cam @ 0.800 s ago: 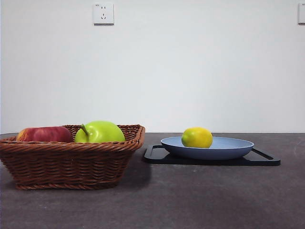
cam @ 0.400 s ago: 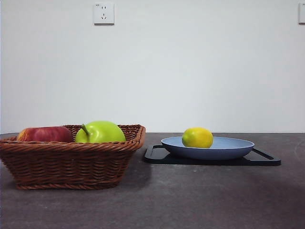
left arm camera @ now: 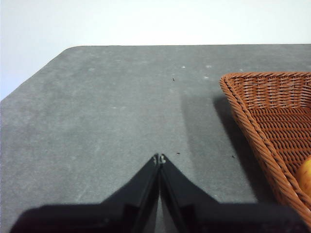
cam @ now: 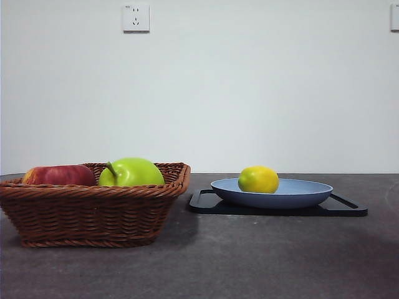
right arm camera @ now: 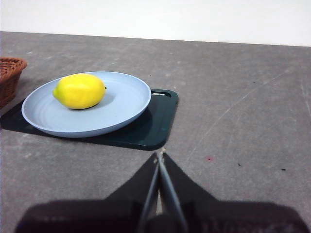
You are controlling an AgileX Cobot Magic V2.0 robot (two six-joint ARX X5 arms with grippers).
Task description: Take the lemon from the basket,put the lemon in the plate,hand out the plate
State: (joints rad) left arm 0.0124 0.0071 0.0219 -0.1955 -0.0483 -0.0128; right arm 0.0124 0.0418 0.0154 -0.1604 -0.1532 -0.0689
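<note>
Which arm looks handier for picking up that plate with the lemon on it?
Probably the right: its pincer faces the wide blue plate holding the small yellow lemon, while the left pincer sits beside the brown wicker basket.

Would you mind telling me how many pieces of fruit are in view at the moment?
3. A red apple and a green apple sit in the basket; the lemon lies on the plate. The basket's wall could hide more.
</note>
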